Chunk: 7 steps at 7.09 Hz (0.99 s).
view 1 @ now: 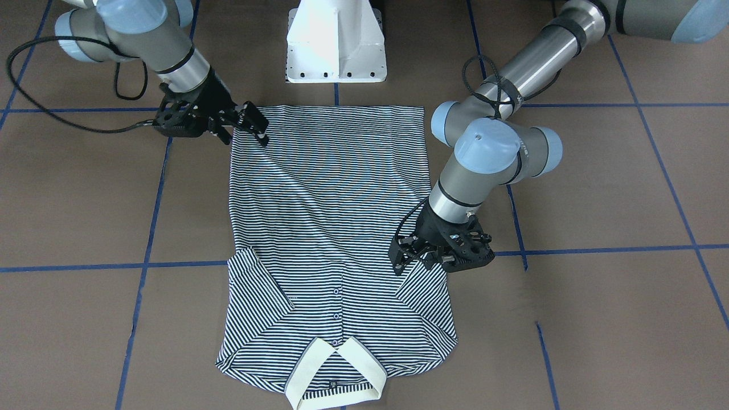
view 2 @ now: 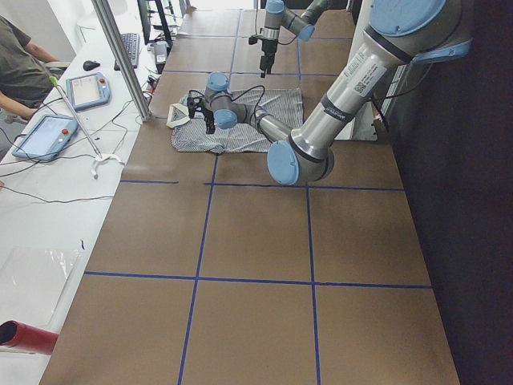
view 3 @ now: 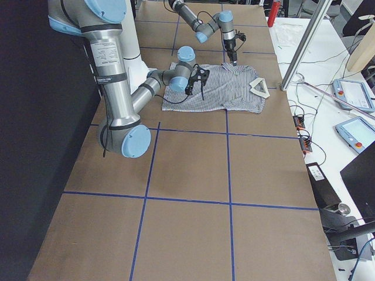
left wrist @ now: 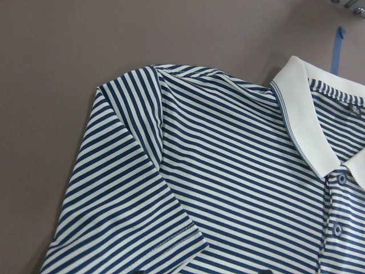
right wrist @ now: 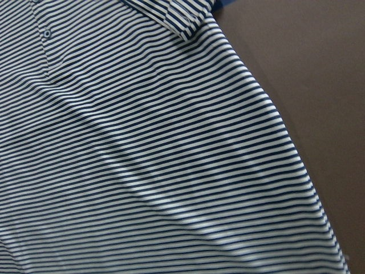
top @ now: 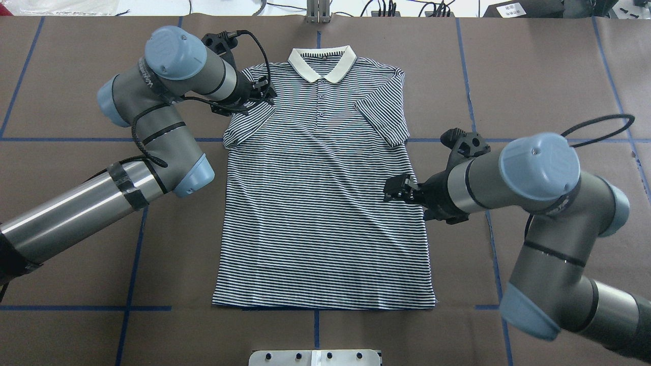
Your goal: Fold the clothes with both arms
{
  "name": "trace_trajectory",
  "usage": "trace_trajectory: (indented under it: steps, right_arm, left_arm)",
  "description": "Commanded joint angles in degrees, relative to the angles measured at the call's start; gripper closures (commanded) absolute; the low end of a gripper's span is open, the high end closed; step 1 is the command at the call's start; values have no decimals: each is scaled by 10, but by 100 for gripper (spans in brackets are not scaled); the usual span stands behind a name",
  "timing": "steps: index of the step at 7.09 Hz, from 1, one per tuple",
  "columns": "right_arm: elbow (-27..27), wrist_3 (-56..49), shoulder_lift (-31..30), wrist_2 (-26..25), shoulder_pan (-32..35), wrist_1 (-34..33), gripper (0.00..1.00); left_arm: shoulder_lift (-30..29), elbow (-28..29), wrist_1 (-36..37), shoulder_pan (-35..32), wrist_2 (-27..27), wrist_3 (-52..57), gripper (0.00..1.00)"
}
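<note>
Left pincer [top: 267, 90] and right pincer [top: 390, 190] above shirt [top: 315, 213]

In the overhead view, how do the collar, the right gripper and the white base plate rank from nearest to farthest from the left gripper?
1. The collar, just beside the left gripper, at the far end of the shirt.
2. The right gripper, across the shirt at its opposite side edge.
3. The white base plate, at the near edge, beyond the hem.

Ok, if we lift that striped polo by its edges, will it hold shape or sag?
Probably floppy: the polo lies flat with soft ripples across its body, so it should sag between grasp points. The cream collar holds a crisp fold, so it is likely stiffer.
</note>
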Motion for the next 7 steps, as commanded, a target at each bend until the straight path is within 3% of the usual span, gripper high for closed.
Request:
trace_trajectory:
  steps: [1,2,3,4,7]
  right_arm:
    - [56,151,-15,-187,-152,-102,12]
    - [62,206,-21,-223,-192,-135,19]
    - [47,210,-28,-238,-195,-136,19]
    - [26,209,-28,-238,-194,-136,21]
    - [43,210,-71,-233,-192,-146,25]
  left_arm:
    - [36,-50,-1,1,-20,-1,27]
    - [37,-50,-2,1,-20,-1,27]
    - [38,-50,-2,1,-16,-1,27]
    - [37,-50,-2,1,-16,-1,25]
    - [37,-52,-3,1,-15,-3,23]
